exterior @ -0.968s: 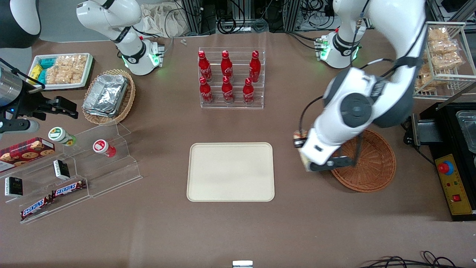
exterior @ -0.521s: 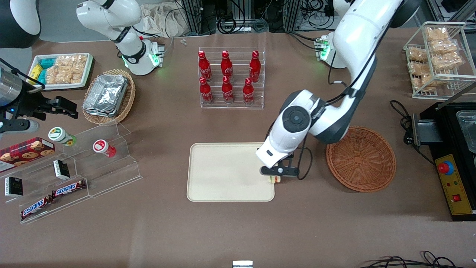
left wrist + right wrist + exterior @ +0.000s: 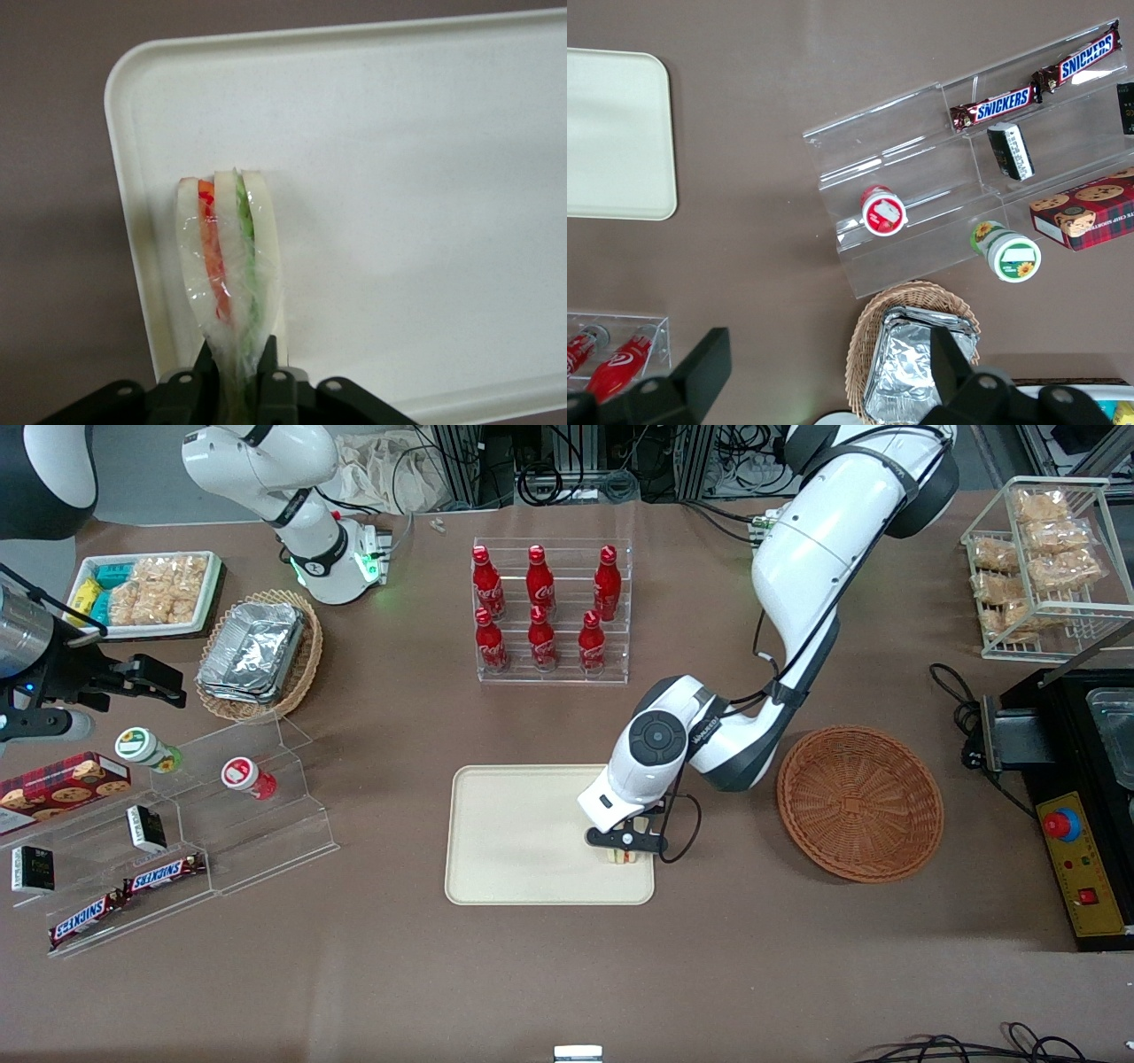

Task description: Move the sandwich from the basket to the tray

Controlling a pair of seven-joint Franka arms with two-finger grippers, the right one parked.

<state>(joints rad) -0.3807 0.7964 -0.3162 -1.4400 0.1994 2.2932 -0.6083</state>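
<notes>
My left gripper (image 3: pixel 624 849) is over the cream tray (image 3: pixel 514 833), near the tray's edge that faces the basket. It is shut on the wrapped sandwich (image 3: pixel 624 856). In the left wrist view the gripper (image 3: pixel 237 376) pinches the narrow end of the sandwich (image 3: pixel 227 266), pale bread with orange-red and green layers, just above the tray (image 3: pixel 407 177). Whether the sandwich touches the tray I cannot tell. The reddish-brown wicker basket (image 3: pixel 859 804) stands empty beside the tray, toward the working arm's end of the table.
A clear rack of red cola bottles (image 3: pixel 549 611) stands farther from the front camera than the tray. A clear stepped shelf with snacks (image 3: pixel 177 824) and a tan basket with foil containers (image 3: pixel 257 654) lie toward the parked arm's end. A black machine (image 3: pixel 1081 797) stands beside the wicker basket.
My left gripper carried the sandwich from beside the basket over to the tray and came down lower over it. The basket stayed put.
</notes>
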